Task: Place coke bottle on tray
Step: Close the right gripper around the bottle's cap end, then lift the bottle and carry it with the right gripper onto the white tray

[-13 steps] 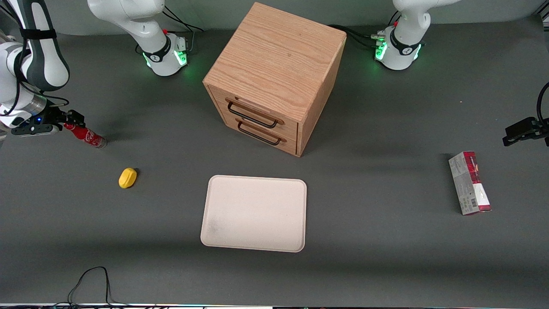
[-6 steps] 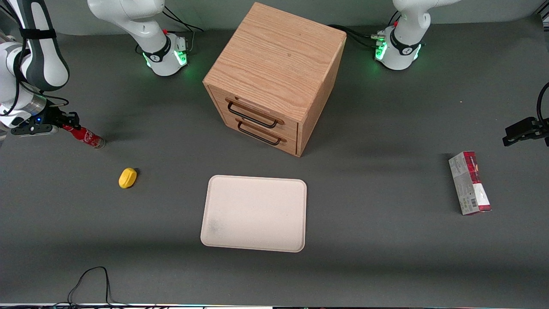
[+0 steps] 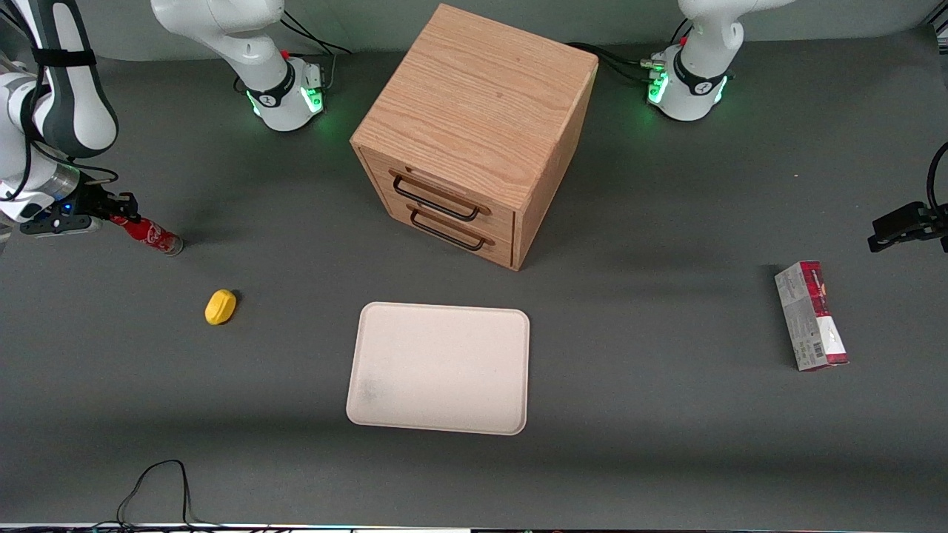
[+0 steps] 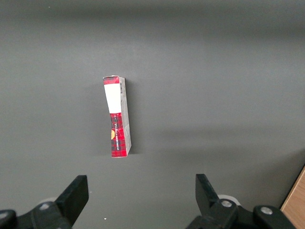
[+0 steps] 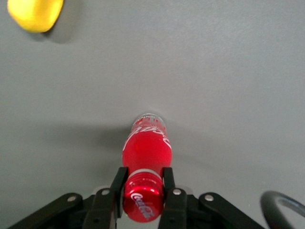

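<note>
The coke bottle [image 3: 150, 234] is a small slim red bottle with a white script logo, upright, at the working arm's end of the table. My right gripper [image 3: 117, 217] is shut on its red cap. In the right wrist view the two black fingers clamp the cap [image 5: 143, 199], the gripper [image 5: 144, 181] sits at the neck, and the bottle's body [image 5: 147, 148] points down with its clear base touching the grey table. The cream tray [image 3: 439, 367] lies flat on the table, nearer the front camera than the drawer cabinet, some way from the bottle.
A wooden two-drawer cabinet [image 3: 474, 126] stands mid-table. A small yellow object [image 3: 220, 306] lies between bottle and tray; it also shows in the right wrist view [image 5: 34, 14]. A red-and-grey carton [image 3: 810, 315] lies toward the parked arm's end. A black cable [image 3: 159, 485] loops at the front edge.
The gripper and the bottle's cap barely moved; the bottle's base stays about where it was.
</note>
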Available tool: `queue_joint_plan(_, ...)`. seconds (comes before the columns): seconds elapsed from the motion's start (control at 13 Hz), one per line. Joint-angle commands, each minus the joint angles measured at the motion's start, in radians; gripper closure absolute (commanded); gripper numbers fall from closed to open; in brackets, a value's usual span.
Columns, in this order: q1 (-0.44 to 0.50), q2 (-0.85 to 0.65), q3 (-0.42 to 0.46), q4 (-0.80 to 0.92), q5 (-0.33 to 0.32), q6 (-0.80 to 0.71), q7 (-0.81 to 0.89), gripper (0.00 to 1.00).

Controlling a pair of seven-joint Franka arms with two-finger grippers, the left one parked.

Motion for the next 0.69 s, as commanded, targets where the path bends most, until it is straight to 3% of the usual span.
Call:
queue_joint_plan(0.0, 0.010, -0.019, 0.100, 0.166, 0.011, -0.210, 0.098, 1.00)
queue_joint_plan(0.15, 0.008, -0.002, 0.160, 0.314, 0.030, -0.362, 0.125, 1.00)
queue_joint_plan(0.38, 0.014, 0.070, 0.204, 0.589, 0.109, -0.617, 0.128, 1.00)
queue_joint_plan(0.62, 0.013, 0.176, 0.252, 0.850, 0.114, -0.812, 0.157, 1.00)
